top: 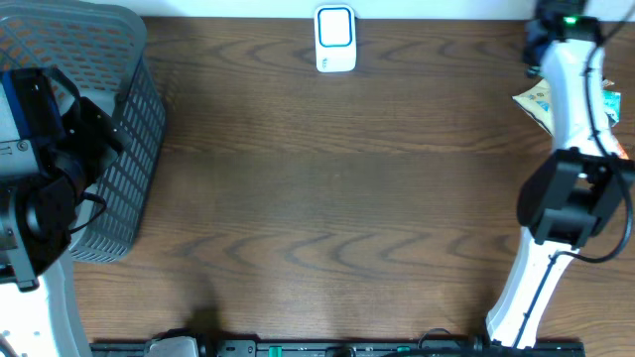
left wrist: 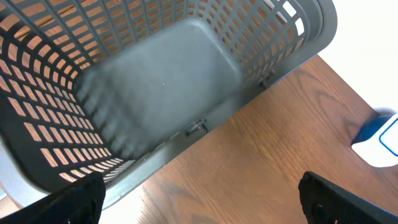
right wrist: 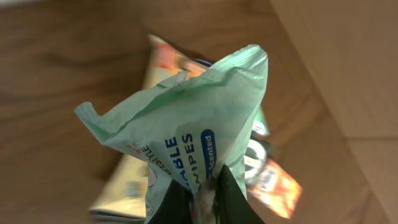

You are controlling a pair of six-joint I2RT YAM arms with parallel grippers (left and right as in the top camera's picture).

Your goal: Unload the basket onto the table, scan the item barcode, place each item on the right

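**Right tool** (right wrist: 208,194): jaws pinched tight on the lower edge of a pale green wipes packet (right wrist: 186,118). The packet rises from the dark fingers (right wrist: 233,200) with its crumpled top edge fanned out; blue lettering on its face reads in part "WIPES". Behind it, out of focus, a cream packet (right wrist: 121,186) and an orange packet (right wrist: 277,183) lie on the brown wooden bench (top: 337,198); whether the held packet touches them cannot be told. In the overhead view the right arm (top: 561,188) runs along the right-hand edge of the bench to its far corner, where the pile of packets (top: 537,99) shows on either side of the arm. The tool itself shows in part, blurred, at the far end of the arm.

**Left tool** (left wrist: 208,205): jaws wide apart, one dark fingertip in each lower corner of the wrist view, with only bench and basket wall between them. It hangs by the wall of a grey slatted basket (left wrist: 155,93), whose solid floor fills much of that view. The basket stands at the left-hand edge of the bench, partly under the left arm (top: 40,188).

**Scanner** (top: 335,40): white with a blue face, at the middle of the far edge of the bench, well apart from the basket and from the held wipes packet
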